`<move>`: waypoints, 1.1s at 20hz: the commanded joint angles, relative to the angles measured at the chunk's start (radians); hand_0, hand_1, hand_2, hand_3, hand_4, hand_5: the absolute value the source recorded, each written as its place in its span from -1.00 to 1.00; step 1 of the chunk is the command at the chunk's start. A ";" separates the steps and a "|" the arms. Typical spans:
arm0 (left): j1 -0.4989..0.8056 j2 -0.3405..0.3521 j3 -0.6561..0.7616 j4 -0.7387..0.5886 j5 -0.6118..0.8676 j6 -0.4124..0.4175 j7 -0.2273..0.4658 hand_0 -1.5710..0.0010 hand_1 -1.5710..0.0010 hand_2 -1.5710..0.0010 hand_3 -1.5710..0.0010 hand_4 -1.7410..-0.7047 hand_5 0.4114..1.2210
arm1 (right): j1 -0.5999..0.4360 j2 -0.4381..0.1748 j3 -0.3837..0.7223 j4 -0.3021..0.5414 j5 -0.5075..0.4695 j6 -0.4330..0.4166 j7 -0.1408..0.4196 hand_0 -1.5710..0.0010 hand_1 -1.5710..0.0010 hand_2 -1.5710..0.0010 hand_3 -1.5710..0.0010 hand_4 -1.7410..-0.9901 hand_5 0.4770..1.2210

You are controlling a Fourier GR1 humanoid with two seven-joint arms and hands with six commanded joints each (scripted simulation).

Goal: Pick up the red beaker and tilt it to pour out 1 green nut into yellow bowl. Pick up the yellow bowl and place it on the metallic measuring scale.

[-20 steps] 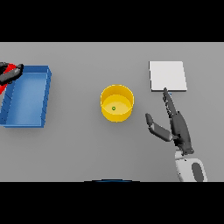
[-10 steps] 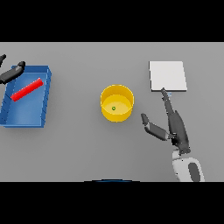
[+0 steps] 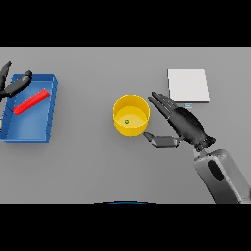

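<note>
The yellow bowl (image 3: 131,115) stands at the middle of the table with a small green nut (image 3: 127,121) inside. My right hand (image 3: 182,123) is just right of the bowl, open, its fingers stretched toward the rim and its thumb reaching below the bowl's right side. The red beaker (image 3: 31,101) lies on its side in the blue tray (image 3: 29,130) at the far left. My left hand (image 3: 13,85) hovers open over the tray's upper left corner, apart from the beaker. The metallic scale (image 3: 188,85) is a pale square at the upper right.
Only the blue tray, the bowl and the scale sit on the grey table. The scale lies just beyond my right hand, up and to the right of the bowl.
The red beaker dropped from my left hand into the blue tray, and that hand stayed over the tray's upper left corner. My right hand moved left to the bowl's right side.
</note>
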 commanded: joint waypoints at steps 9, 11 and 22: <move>0.008 0.016 0.006 -0.001 0.010 -0.028 -0.015 1.00 1.00 1.00 1.00 0.80 -0.30 | -0.253 -0.070 0.185 0.180 0.177 0.148 -0.118 1.00 1.00 1.00 1.00 0.57 -0.56; 0.000 0.010 0.010 0.002 0.013 -0.022 -0.005 1.00 1.00 1.00 1.00 0.80 -0.30 | -0.294 -0.061 0.217 0.228 0.189 0.170 -0.157 1.00 1.00 1.00 1.00 0.56 -0.56; -0.003 0.016 0.009 0.024 0.006 -0.032 -0.027 1.00 1.00 1.00 1.00 0.82 -0.28 | -0.471 0.014 0.331 0.476 0.253 0.281 -0.172 1.00 1.00 1.00 1.00 0.49 -0.47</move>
